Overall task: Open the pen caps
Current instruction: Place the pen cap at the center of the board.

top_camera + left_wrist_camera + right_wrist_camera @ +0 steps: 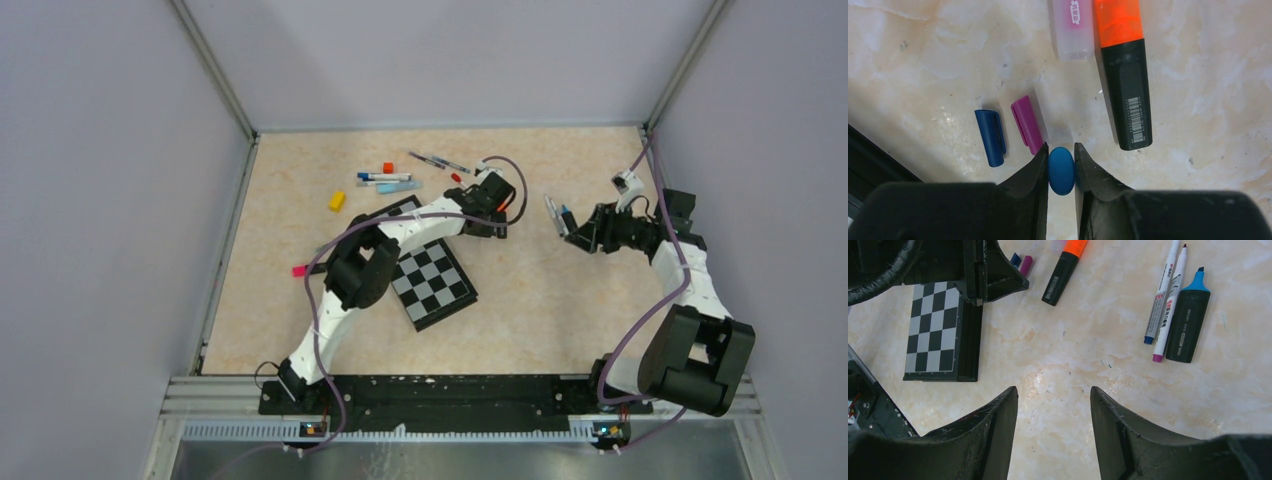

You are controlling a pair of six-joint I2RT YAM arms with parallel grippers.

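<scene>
Beige marbled surface (923, 60) is carrying a dark blue cap (990, 137) and a magenta cap (1026, 124), lying loose just beside the left tool (1061, 148), which is clenching a blue piece (1061, 172) (seen end-on). Farther right, the right tool (1053, 390) is hovering released.

Orange highlighter (1124, 70) runs off the top edge in the left wrist view, and the clear pink-labelled piece (1074, 27) too. In the right wrist view, the dark blue cap (1015, 259) is partly hidden behind the left gripper (1061, 146).

Beige marbled tabletop (545, 295), plain grey walls (100, 200), aluminium corner posts (214, 68)
</scene>
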